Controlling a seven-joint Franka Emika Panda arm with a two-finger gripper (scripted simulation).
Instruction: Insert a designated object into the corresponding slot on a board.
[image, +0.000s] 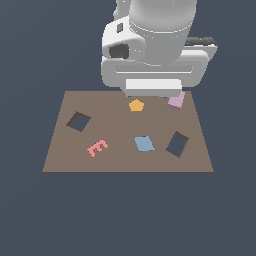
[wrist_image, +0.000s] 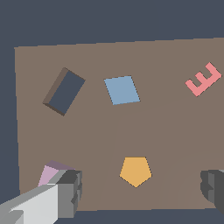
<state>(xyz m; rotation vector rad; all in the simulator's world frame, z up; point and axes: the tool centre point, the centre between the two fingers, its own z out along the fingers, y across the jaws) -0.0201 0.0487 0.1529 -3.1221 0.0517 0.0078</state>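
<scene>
Wrist view shows the gripper (wrist_image: 142, 192) spread wide and empty, one finger (wrist_image: 70, 192) just beside the small pale lilac-pink rectangular block (wrist_image: 51, 173), which lies near the flat brown board's (wrist_image: 175, 131) edge. It looks rigid, light and smooth; pinch its two long flat sides. Farther off at about twelve o'clock from it lies the dark navy tilted rectangular slot (wrist_image: 65, 92).

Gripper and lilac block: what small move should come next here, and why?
Probably a small sideways shift to centre the gripper over the lilac block. In the wrist view the open fingers straddle the orange pentagon, while the block lies outside one finger, ungrasped and far from the slot.
</scene>
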